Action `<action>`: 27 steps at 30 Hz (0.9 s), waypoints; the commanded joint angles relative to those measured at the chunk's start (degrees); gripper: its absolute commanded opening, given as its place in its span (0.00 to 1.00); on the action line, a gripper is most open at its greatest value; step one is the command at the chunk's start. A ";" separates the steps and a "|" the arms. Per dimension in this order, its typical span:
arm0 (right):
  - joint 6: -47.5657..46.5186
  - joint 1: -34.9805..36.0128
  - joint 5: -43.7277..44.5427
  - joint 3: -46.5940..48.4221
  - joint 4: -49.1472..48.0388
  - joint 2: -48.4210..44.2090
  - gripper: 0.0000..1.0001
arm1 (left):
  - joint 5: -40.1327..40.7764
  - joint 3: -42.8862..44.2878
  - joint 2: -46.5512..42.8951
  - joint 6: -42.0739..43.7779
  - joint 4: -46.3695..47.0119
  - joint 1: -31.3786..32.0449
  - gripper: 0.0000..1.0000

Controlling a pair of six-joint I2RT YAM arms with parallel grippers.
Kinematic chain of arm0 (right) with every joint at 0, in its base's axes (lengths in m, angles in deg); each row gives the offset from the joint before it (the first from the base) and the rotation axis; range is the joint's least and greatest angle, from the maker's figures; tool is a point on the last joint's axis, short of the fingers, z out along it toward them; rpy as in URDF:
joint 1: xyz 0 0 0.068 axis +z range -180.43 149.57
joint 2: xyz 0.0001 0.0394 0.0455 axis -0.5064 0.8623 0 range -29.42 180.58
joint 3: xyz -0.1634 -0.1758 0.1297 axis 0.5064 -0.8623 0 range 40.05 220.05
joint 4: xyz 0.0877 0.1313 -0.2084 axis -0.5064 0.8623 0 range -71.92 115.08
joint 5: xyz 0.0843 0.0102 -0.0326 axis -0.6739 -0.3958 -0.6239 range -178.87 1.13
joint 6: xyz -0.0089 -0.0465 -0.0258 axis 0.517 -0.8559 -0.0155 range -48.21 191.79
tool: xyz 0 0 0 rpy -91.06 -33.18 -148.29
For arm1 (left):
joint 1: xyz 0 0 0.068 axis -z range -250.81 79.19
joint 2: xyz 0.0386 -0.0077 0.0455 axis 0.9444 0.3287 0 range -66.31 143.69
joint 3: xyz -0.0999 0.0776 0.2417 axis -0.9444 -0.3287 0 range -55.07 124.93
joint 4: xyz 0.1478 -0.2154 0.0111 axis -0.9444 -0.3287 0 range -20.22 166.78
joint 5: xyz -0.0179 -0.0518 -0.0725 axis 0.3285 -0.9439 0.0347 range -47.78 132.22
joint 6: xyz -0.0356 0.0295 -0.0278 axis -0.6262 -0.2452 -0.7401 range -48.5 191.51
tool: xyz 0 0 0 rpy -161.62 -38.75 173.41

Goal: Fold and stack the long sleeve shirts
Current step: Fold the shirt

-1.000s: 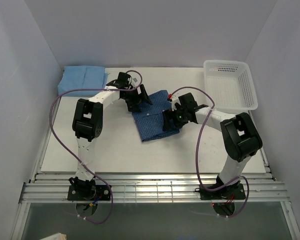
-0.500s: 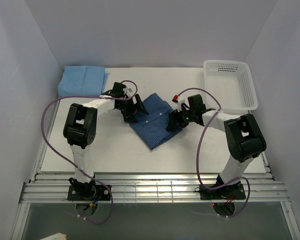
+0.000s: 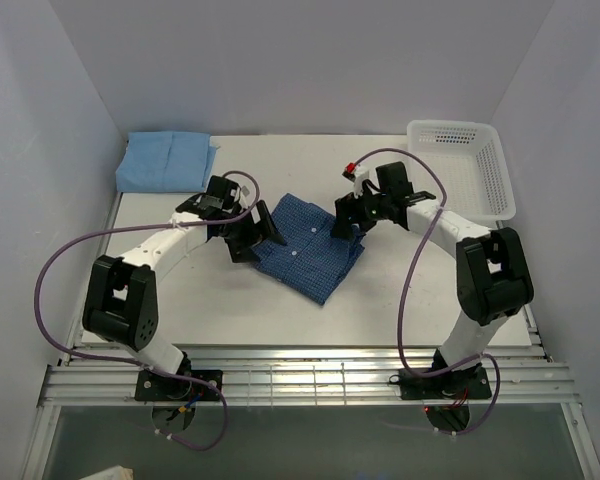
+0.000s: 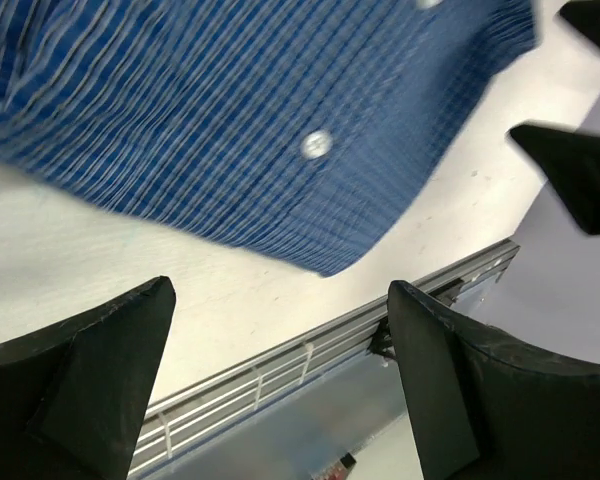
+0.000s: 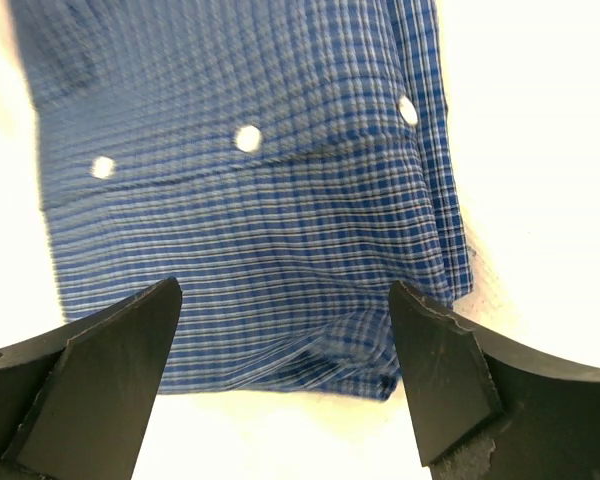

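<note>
table (image 3: 230,312): basket (image 3: 462,176) back right, light blue shirt (image 3: 165,162) back left

Bare tabletop (image 3: 220,315) lies open before the checked shirt (image 3: 310,258); a basket (image 3: 458,175) blocks the far right corner, a light blue shirt (image 3: 165,160) the far left.

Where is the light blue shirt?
In the top view, the light blue shirt lies folded at the table's far left corner, apart from the dark blue shirt.

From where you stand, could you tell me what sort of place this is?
Likely a robot test cell: plain white walls box in a table, left arm and right arm mounted at its edge, dark blue checked shirt and mesh basket on it.
</note>
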 commanded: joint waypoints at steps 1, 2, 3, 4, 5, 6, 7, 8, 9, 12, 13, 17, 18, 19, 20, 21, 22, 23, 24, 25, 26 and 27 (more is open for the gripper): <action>4.08 0.91 1.45 2.06 2.44 -7.32 0.90 | 2.94 8.07 -0.05 1.96 0.99 0.22 0.98; 6.97 1.00 1.72 1.62 2.79 -8.21 0.90 | 3.04 9.92 1.01 3.10 0.99 0.22 0.98; 8.04 1.09 2.07 0.14 2.88 -9.79 0.90 | 2.95 13.94 4.24 3.89 1.08 0.22 0.98; 9.36 1.26 2.59 -1.01 2.53 -10.58 0.90 | 2.86 15.89 6.01 4.42 1.08 0.22 0.98; 10.59 1.35 2.69 -2.06 2.09 -11.29 0.90 | 2.16 18.00 8.03 4.86 1.08 0.22 0.98; 10.95 1.70 2.95 -2.94 1.57 -12.17 0.90 | 1.46 22.28 10.05 6.26 1.25 0.22 0.98; 11.47 1.79 3.21 -4.17 1.21 -12.26 0.90 | 0.76 24.33 14.25 6.53 1.52 0.22 0.98; 11.65 1.88 3.30 -4.36 1.12 -12.09 0.90 | -1.25 26.44 16.38 6.80 1.52 0.22 0.98; 12.09 2.14 3.04 -4.18 1.56 -11.48 0.90 | -2.58 28.55 18.31 8.02 1.95 0.22 0.98; 13.41 2.93 1.29 -4.62 -0.88 -9.46 0.90 | -6.97 35.23 25.26 8.91 3.45 0.31 0.98; 14.80 3.02 1.28 -4.97 -1.77 -9.02 0.90 | -7.51 37.68 26.75 9.43 3.80 0.66 0.98; 16.14 3.11 2.51 -5.85 -3.01 -5.24 0.90 | -9.53 43.76 35.09 9.35 4.42 2.15 0.98; 16.05 3.11 3.47 -5.85 -2.75 -3.75 0.90 | -9.53 44.90 36.34 9.61 4.51 2.68 0.98; 15.96 3.02 4.35 -6.03 -2.40 -3.13 0.90 | -9.18 45.87 37.48 9.87 4.51 3.38 0.98; 16.05 2.93 5.23 -6.55 -2.22 -2.51 0.90 | -8.66 47.45 39.67 9.88 4.51 3.56 0.98; 16.05 2.93 7.32 -6.90 -2.13 -1.46 0.90 | -8.39 47.99 40.65 9.62 4.60 3.56 0.98; 16.05 2.85 8.48 -7.17 -1.95 -0.76 0.90 | -8.04 48.43 41.53 9.27 4.60 3.48 0.98; 15.70 2.76 9.53 -7.26 -1.00 0.12 0.90 | -7.43 48.78 42.32 9.00 4.60 3.47 0.98; 15.26 2.67 11.11 -7.17 -0.38 1.78 0.90 | -6.73 48.61 43.11 9.00 4.51 3.39 0.98; 15.17 2.41 11.65 -7.26 -0.02 2.58 0.90 | -4.81 48.17 43.46 9.09 4.51 3.39 0.98; 14.65 2.06 11.91 -7.34 0.33 3.29 0.90 | -3.39 47.65 43.56 9.35 4.07 3.39 0.98; 14.29 1.79 12.44 -7.52 0.42 4.51 0.90 | -2.25 46.60 43.73 9.35 3.11 3.21 0.98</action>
